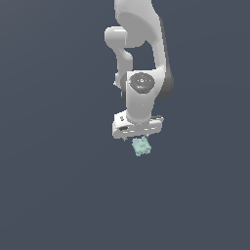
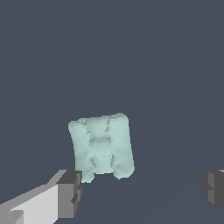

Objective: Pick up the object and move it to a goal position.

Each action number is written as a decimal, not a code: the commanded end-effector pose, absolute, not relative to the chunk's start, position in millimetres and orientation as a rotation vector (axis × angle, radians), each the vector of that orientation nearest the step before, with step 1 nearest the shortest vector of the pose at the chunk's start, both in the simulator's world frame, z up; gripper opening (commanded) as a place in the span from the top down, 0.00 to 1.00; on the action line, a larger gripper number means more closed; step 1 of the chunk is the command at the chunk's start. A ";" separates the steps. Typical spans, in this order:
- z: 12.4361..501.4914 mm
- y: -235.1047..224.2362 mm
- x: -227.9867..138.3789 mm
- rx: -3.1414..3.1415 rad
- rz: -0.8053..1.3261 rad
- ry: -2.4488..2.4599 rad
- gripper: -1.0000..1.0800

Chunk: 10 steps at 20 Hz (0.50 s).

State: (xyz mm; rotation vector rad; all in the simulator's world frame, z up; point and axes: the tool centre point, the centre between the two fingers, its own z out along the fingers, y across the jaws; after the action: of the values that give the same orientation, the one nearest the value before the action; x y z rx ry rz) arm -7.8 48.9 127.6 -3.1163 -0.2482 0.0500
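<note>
Just under the white gripper, the small mint-green object lies on the plain dark surface, peeking out from below the hand toward the exterior view's right. In the wrist view the object is a knobbly, roughly square block, a little taller than wide, with a ridged pattern on top like a letter H. The gripper is spread wide: one dark fingertip shows near one corner of the block, the other well apart on the far side, with nothing held between them.

That is the thing to watch, I'd say. The block does not sit in the middle of the gap; it lies off toward the one finger, its near corner almost level with that pad, and it sits slightly ahead of the line joining the two pads. Whether the finger touches it I cannot tell. To my eye the hand needs to shift sideways toward the block, and a touch forward, before it drops and closes, or that finger may land on top
</note>
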 end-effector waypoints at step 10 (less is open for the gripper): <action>92.2 82.7 -14.6 -3.108 0.001 -0.455 0.04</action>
State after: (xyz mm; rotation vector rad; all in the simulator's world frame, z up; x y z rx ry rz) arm -14.4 80.8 94.2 -3.1092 -0.4416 0.0065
